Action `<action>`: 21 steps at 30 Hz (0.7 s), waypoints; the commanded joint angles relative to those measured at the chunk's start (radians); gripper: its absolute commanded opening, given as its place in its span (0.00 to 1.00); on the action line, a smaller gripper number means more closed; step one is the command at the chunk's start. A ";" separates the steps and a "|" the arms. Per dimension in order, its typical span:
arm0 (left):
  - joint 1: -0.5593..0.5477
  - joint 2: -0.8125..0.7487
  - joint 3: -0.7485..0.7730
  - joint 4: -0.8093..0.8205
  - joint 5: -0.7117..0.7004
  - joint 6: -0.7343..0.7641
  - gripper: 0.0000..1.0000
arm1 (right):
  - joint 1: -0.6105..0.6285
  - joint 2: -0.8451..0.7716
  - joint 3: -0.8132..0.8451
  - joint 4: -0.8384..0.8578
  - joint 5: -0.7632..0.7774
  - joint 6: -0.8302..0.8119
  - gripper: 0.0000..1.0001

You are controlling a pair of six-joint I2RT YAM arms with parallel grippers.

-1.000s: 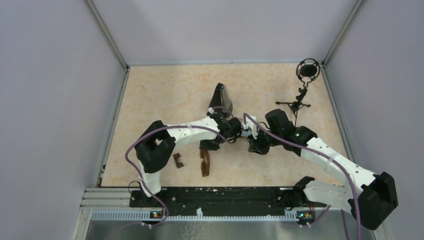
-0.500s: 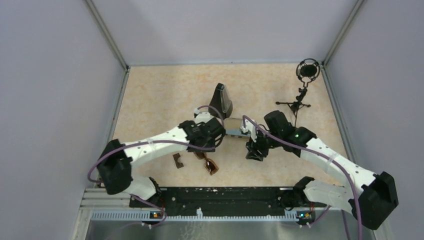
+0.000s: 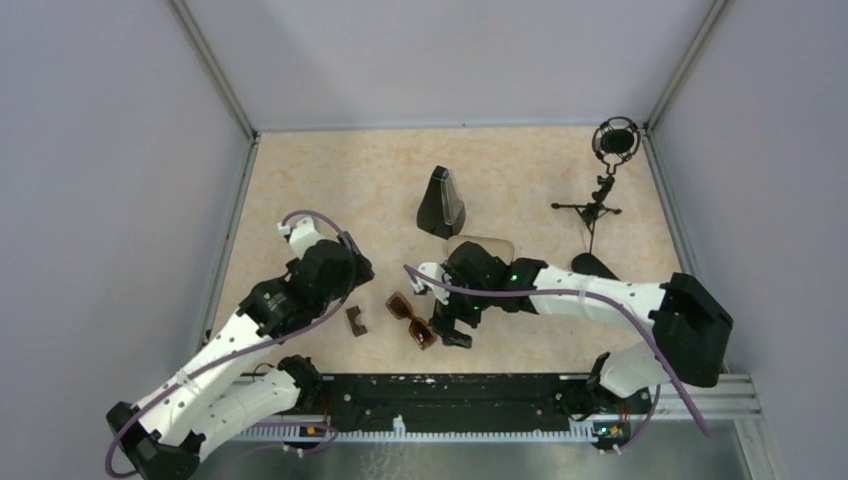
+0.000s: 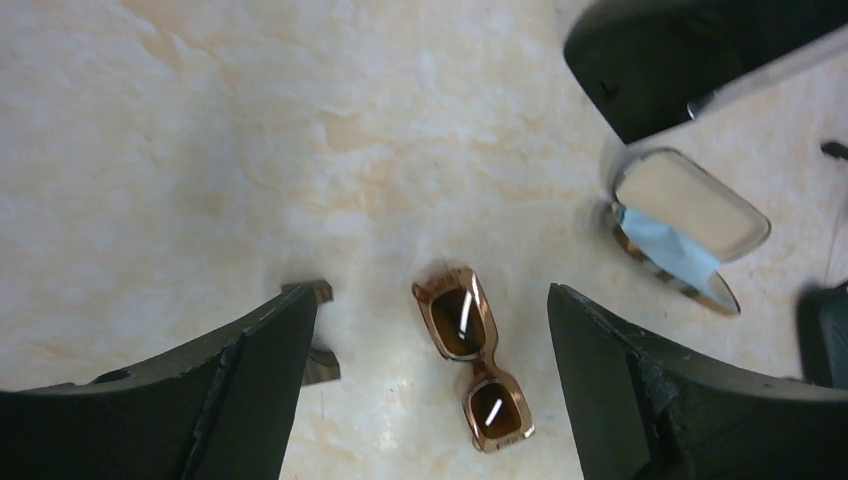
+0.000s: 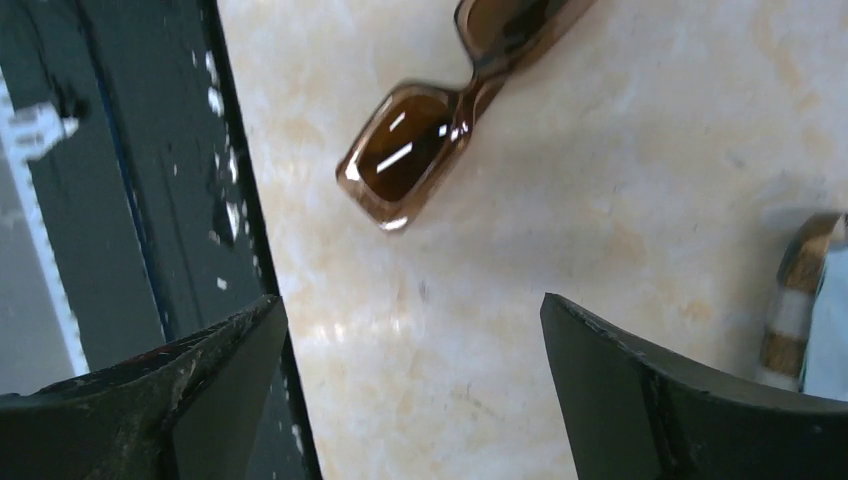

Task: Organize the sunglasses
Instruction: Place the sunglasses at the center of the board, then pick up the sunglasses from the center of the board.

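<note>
**Sunglasses [image 4: 473, 355] lying loose on the table, both my claws empty**

So the amber-lensed pair is flat on the table [image 3: 330, 180], lenses up. It sits right below my left claw [image 4: 430, 300], framed between its fingers and a bit nearer the right one. That claw is spread wide with nothing in it and hangs well above.

My right claw [image 5: 410, 305] is just as wide and just as empty. It's low over the table, with one lens just ahead of it and the black rail [image 5: 130, 150] off to its left.

A slim brown piece [image 4: 318, 340] peeks out from behind my left claw's left finger. Probably a small U-shaped block, but it's too hidden to swear to.

The plaid case [image 4: 700, 200] sits beyond that claw's right finger, lid open and a blue cloth [image 4: 670, 255] spilling out. I reckon it's open so the glasses can go in. The black triangular case [image 4: 680, 50] stands farther ahead.

My guess is the wide jaws make sense here: a thin frame lying flat needs room on both sides before any pinch.
</note>
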 commanded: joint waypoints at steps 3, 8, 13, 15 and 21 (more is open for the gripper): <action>0.169 -0.011 0.026 0.030 0.034 0.136 0.93 | 0.076 0.159 0.164 0.125 0.121 0.122 0.99; 0.231 -0.059 0.011 0.058 0.051 0.163 0.94 | 0.147 0.269 0.252 0.103 0.191 0.173 0.99; 0.246 -0.064 0.016 0.060 0.054 0.194 0.94 | 0.197 0.354 0.305 0.079 0.292 0.235 0.99; 0.248 -0.063 0.012 0.063 0.060 0.203 0.94 | 0.210 0.381 0.318 0.071 0.316 0.249 0.99; 0.254 -0.066 0.001 0.081 0.079 0.221 0.94 | 0.234 0.448 0.350 0.034 0.406 0.263 0.99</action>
